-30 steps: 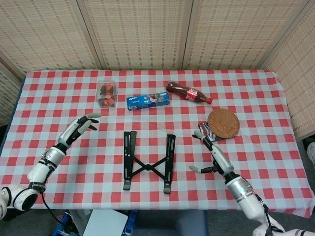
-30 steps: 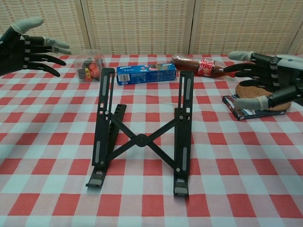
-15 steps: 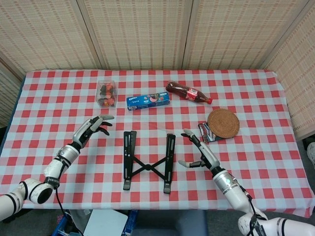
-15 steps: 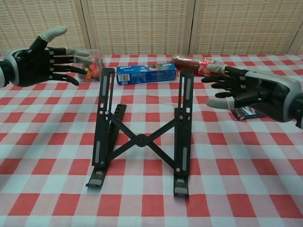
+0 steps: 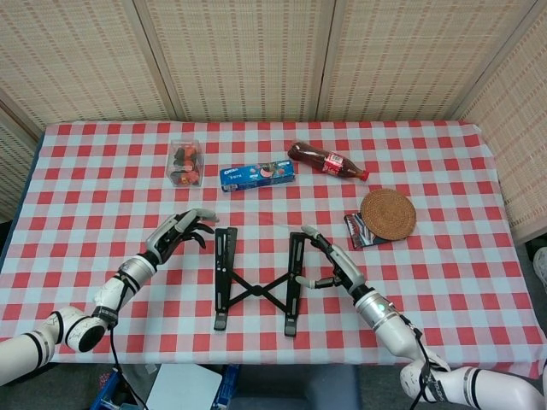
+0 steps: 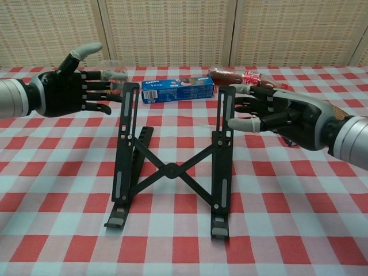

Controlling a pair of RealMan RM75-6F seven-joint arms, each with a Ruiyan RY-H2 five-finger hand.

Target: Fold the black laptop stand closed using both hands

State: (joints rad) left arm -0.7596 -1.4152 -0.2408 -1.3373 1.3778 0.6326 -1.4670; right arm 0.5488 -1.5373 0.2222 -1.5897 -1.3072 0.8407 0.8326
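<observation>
The black laptop stand (image 5: 256,278) (image 6: 172,155) stands unfolded on the checked cloth, its two rails apart and joined by a crossed brace. My left hand (image 5: 178,232) (image 6: 77,89) is open, fingers spread, just left of the left rail and a little apart from it. My right hand (image 5: 329,260) (image 6: 273,112) is open too, its fingers reaching the right rail's outer side; contact is unclear. Neither hand holds anything.
Behind the stand lie a blue cookie box (image 5: 259,176) (image 6: 178,89), a red drink bottle (image 5: 327,161) on its side and a clear box of small items (image 5: 185,162). A woven coaster (image 5: 388,213) and a dark packet (image 5: 362,231) sit to the right.
Both hands have moved inward toward the stand, the left from the left side, the right from the right. The stand has not moved.
</observation>
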